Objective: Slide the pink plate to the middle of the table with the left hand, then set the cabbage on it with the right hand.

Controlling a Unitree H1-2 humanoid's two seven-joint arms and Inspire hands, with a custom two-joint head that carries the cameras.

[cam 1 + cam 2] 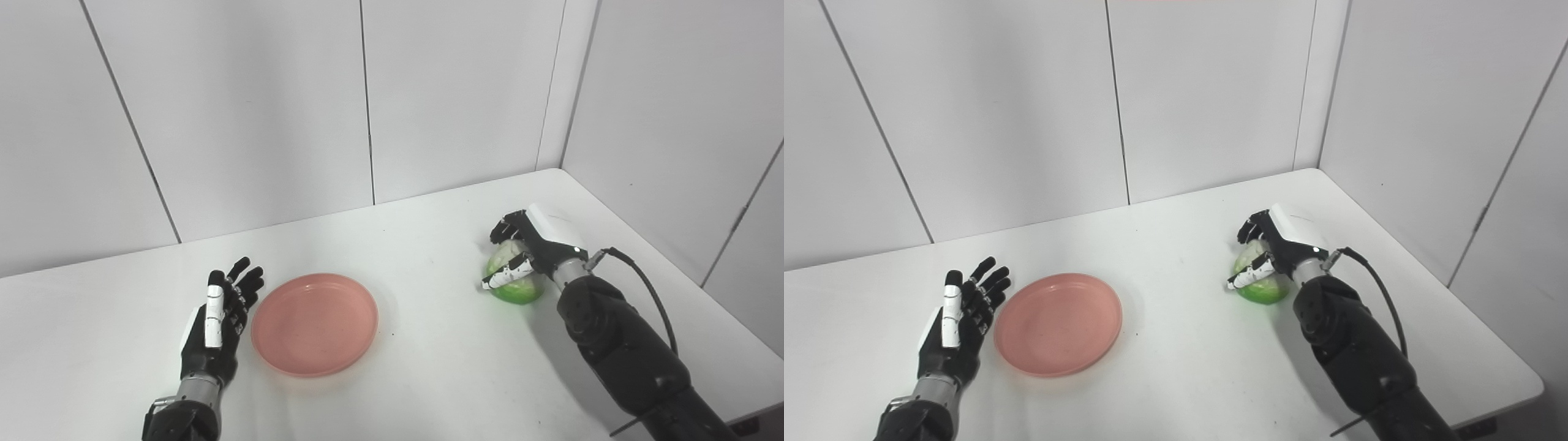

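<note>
The white table (429, 367) fills the scene, running back to pale wall panels (245, 110) on the far side and the right. On it, left of centre and toward the near edge, sits the pink plate (314, 323), flat and bare, nothing on it. Over on the right, well apart from the plate, there's the right robot hand (525, 248), black with a white back, coming down over the green cabbage (516, 279). Fingers (506, 228) curl over the cabbage's far top, the thumb wraps across its near-left face, so the right robot hand is clasped around the cabbage, and the cabbage appears to rest on the table. A black cable (649, 288) loops off that wrist. Now the left robot hand (217, 321): it lies just beside the plate's left rim, palm turned toward the plate, fingers spread and straight, holding nothing. Whether it touches the rim is too close to call.
</note>
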